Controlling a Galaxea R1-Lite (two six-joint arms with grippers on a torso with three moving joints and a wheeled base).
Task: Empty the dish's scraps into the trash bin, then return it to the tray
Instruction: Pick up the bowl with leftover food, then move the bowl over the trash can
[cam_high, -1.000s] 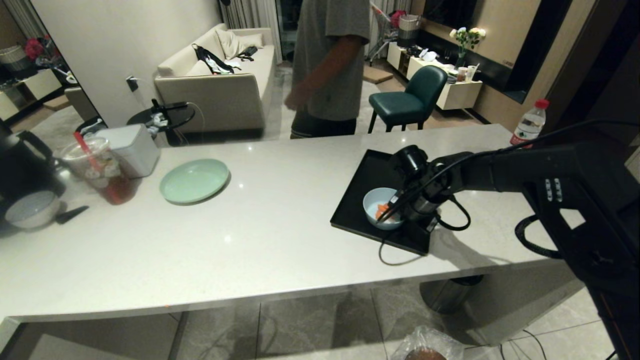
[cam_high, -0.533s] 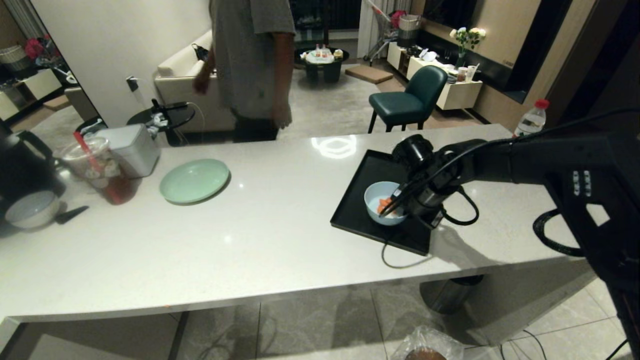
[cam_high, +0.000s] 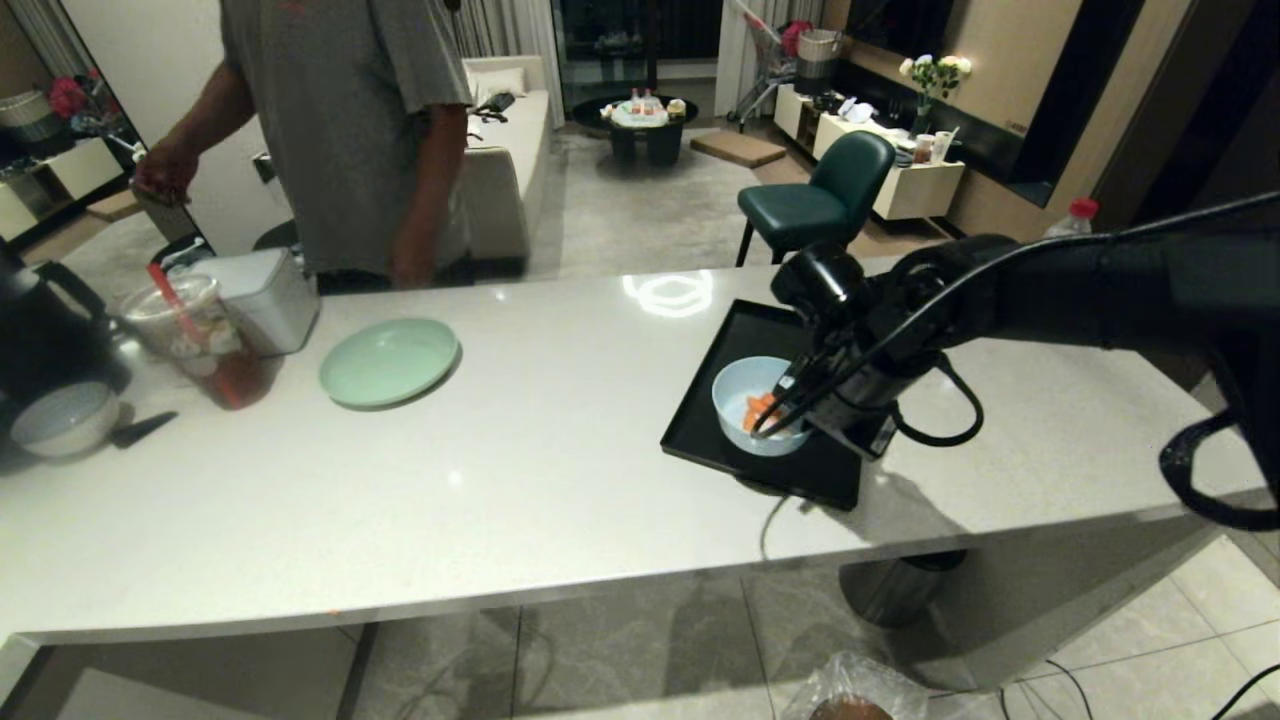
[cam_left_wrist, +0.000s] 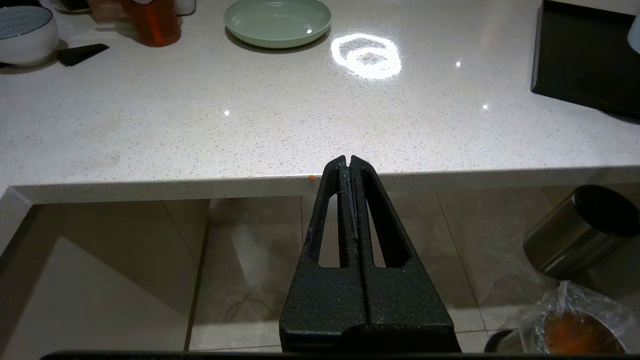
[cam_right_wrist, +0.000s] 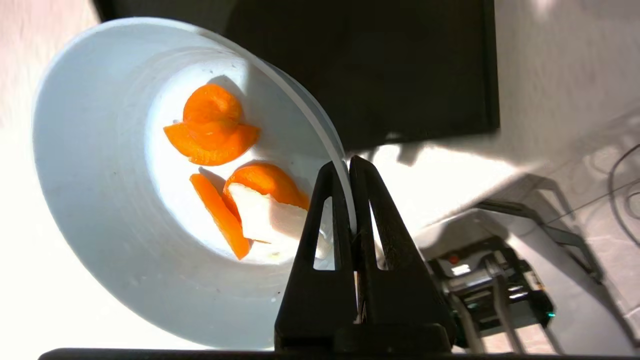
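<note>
- Pale stone surface in the head view carries a black tray; the right pincer clenches the dish over the tray's near corner, with the bin on the floor.
- Left wrist view: left pincer clamped empty below the surface edge.
- Right wrist view: fingers pinch the dish rim; scraps lie inside.

The right gripper rises from the bottom centre of the frame, its two black fingers pinched together on the rim of the dish. The pale blue dish fills the left half, tilted, holding the scraps: orange slices and a pale piece near the fingers. The black tray takes the upper right, with pale bench beyond it.
</note>
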